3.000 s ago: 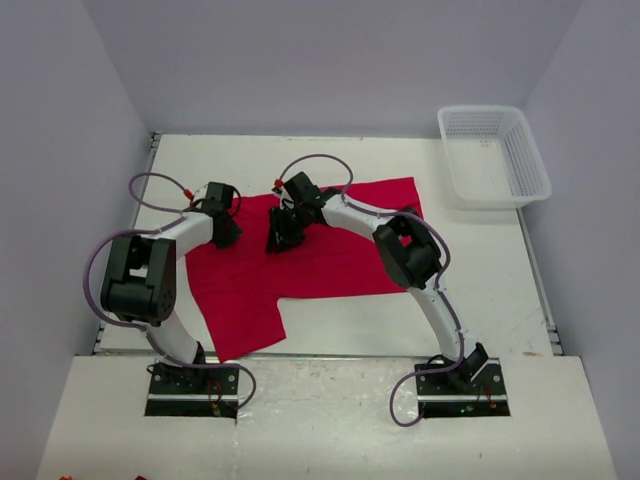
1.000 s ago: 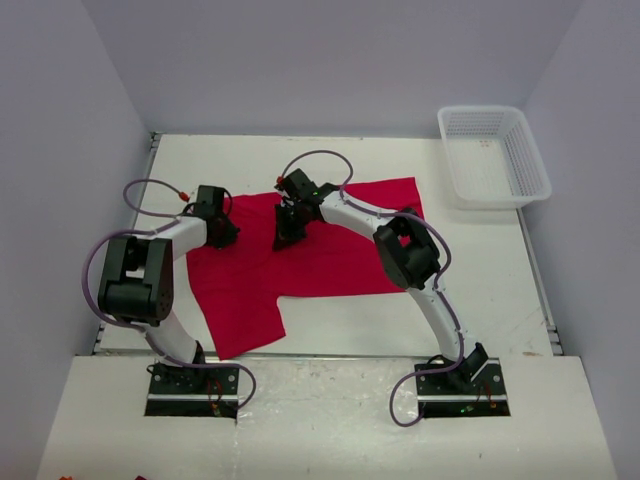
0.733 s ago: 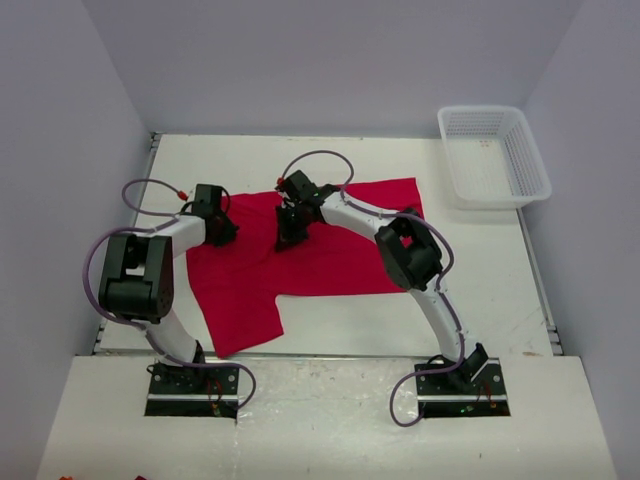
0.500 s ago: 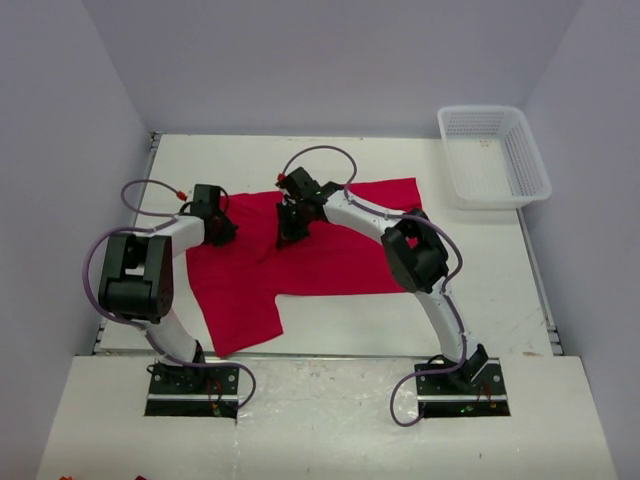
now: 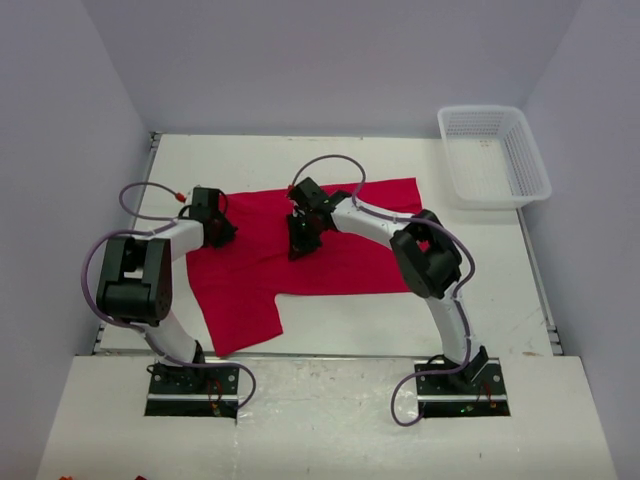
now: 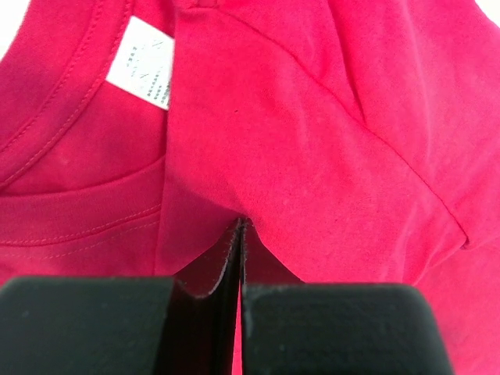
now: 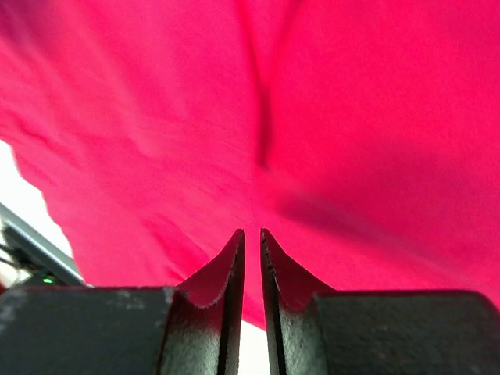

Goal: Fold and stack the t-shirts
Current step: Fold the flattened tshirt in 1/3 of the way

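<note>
1 shirt (image 5: 340,265): red, spread mostly flat across the middle of the table (image 5: 350,320), with 1 flap (image 5: 240,320) reaching toward the near edge on my left. By my judgement no fold is finished.
Left gripper (image 6: 241,223): shut on nothing, tips resting on the cloth just beside the collar (image 6: 78,211) and its white label (image 6: 141,74).
Right gripper (image 7: 251,234): fingers parted by a thin slit, low over the cloth's far middle. I see no cloth between them.
Risk 1: with no pinch holding, a pull from my left could slide over the shirt instead of folding it.
Risk 2: a crease (image 7: 262,117) runs just ahead of my right fingers. Lifting carelessly could snag it and rumple the flat part.
Risk 3: my next left pinch may catch 2 layers. I cannot tell, and a fold would then come out crooked.
Edges: my left gripper sits near the table's left edge, with little slack there.
Room: there is bare table right of the shirt, up to the basket (image 5: 500,200), and a bare strip before my bases.
</note>
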Robot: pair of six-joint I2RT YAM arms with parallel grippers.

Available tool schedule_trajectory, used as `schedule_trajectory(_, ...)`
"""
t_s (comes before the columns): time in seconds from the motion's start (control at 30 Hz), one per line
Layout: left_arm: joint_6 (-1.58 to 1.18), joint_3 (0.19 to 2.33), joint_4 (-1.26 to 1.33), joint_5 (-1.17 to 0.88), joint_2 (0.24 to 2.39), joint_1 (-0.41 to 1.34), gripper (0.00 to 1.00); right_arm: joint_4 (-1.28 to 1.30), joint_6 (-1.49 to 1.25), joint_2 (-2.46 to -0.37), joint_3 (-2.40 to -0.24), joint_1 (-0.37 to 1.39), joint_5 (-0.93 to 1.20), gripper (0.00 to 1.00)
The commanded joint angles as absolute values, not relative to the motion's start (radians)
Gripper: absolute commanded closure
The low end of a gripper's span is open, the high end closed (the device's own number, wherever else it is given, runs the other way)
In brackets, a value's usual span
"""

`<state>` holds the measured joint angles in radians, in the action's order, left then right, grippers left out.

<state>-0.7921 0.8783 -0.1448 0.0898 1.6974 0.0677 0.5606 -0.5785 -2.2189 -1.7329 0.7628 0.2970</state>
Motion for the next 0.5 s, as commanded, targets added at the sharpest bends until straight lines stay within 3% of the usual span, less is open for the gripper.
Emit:
schedule_trajectory(0.0, -0.752, 0.822, -0.262, 0.184, 1.703, 0.052, 1.0, 0.535, -0.563, -2.123, -1.669, 0.772, 0.253, 0.85)
schedule_trajectory(0.13, -0.724, 0.813, -0.268, 0.233, 1.593, 0.078, 1.0, 0.509, -0.546, -2.065, -1.617, 0.772, 0.233, 0.8)
schedule_trajectory(0.3, -0.713, 0.838, -0.337, 0.276, 1.419, 0.158, 0.93, 0.52, -0.511, -1.909, -1.51, 0.77, 0.152, 0.61)
schedule_trajectory(0.37, -0.713, 0.844, -0.354, 0.276, 1.376, 0.192, 0.86, 0.531, -0.497, -1.859, -1.474, 0.769, 0.127, 0.55)
schedule_trajectory(0.47, -0.707, 0.856, -0.357, 0.276, 1.355, 0.224, 0.77, 0.54, -0.479, -1.763, -1.396, 0.756, 0.098, 0.55)
